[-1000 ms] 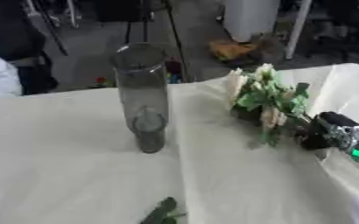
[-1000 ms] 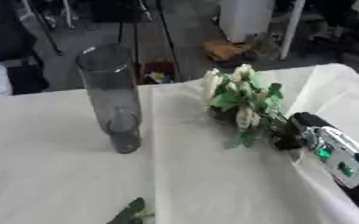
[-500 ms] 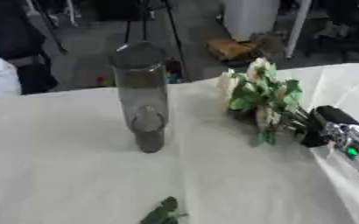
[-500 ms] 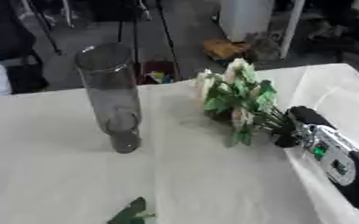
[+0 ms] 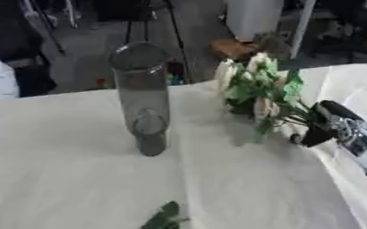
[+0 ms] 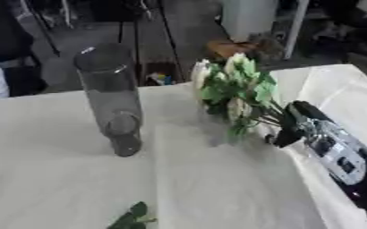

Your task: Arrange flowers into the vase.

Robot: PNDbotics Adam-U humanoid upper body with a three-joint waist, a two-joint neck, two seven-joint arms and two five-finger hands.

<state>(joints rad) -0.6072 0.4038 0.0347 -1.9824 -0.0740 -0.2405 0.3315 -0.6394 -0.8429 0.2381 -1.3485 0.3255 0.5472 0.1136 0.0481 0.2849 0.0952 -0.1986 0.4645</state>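
On the white cloth (image 5: 77, 188) stood a tall clear vase (image 5: 142, 96), upright and left of centre, with nothing showing inside it but a grey patch low down. To its right, well apart from it, a bunch of flowers (image 6: 233, 91) was held above the cloth, white blooms and green leaves pointing up and toward the far edge, the stems slanting down to the right. The right hand (image 6: 296, 123) came in from the right side, its dark fingers curled round the stems near their lower end; behind it the forearm (image 6: 335, 154), silver with dark patches, ran off toward the lower right corner. The blooms leaned slightly toward the vase, but no part of the bunch touched it. Near the bottom edge, below the vase, a small sprig of green leaves (image 5: 164, 218) lay on the cloth, apart from everything else. The left hand did not show in either view. Beyond the far edge of the table lay a dark floor with blurred shapes that could not be made out
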